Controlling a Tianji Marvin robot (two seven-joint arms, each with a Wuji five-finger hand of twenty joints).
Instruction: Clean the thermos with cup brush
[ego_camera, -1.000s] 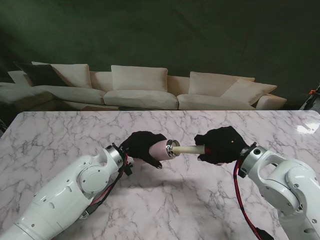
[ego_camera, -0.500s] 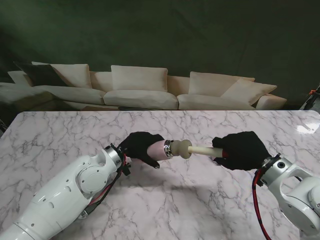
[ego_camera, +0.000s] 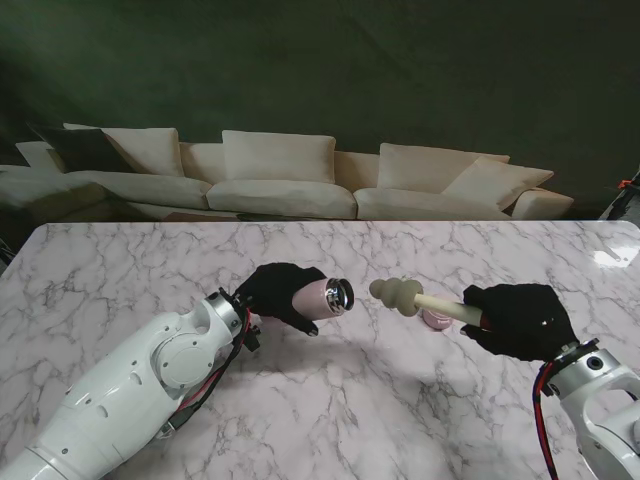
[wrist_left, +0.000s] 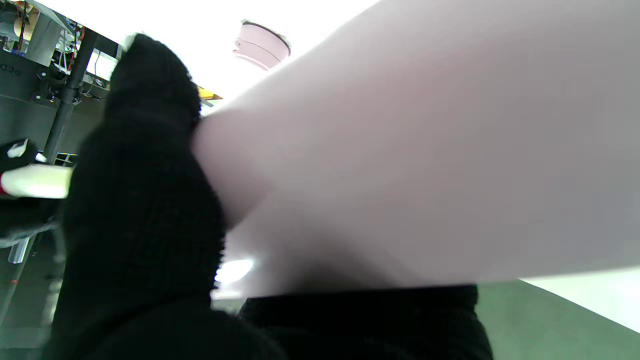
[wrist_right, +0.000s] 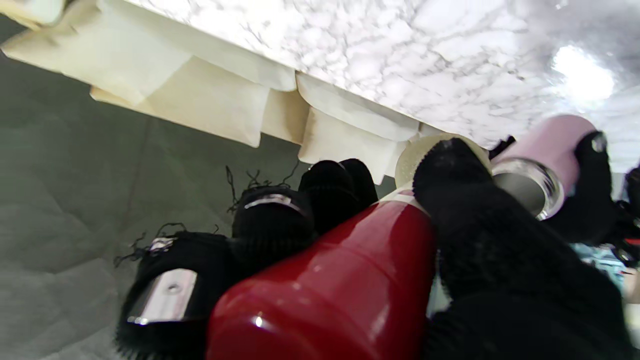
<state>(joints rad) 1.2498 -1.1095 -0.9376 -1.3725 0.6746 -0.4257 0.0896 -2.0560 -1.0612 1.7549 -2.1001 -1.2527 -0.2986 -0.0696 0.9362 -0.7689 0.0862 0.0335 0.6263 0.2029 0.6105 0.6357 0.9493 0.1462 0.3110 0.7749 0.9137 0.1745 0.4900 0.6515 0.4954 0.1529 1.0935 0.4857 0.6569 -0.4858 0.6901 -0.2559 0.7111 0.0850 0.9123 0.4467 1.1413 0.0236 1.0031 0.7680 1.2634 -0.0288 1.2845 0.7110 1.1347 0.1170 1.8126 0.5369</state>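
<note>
My left hand (ego_camera: 280, 292), in a black glove, is shut on the pink thermos (ego_camera: 325, 297), which lies sideways above the table with its steel mouth toward my right. In the left wrist view the thermos body (wrist_left: 425, 165) fills the picture. My right hand (ego_camera: 518, 320) is shut on the cup brush (ego_camera: 415, 299) by its red handle (wrist_right: 340, 285). The cream sponge head (ego_camera: 393, 292) hangs clear of the thermos mouth, a short gap to its right. In the right wrist view the thermos mouth (wrist_right: 530, 187) shows beyond my fingers (wrist_right: 465, 200).
A pink lid (ego_camera: 437, 319) rests on the marble table (ego_camera: 120, 270) under the brush shaft; it also shows as the lid (wrist_left: 261, 45) in the left wrist view. A cream sofa (ego_camera: 280, 175) stands beyond the table's far edge.
My right hand has drawn the brush to the right, out of the thermos. The sponge head is now fully outside the mouth. The left hand and thermos have held still.
</note>
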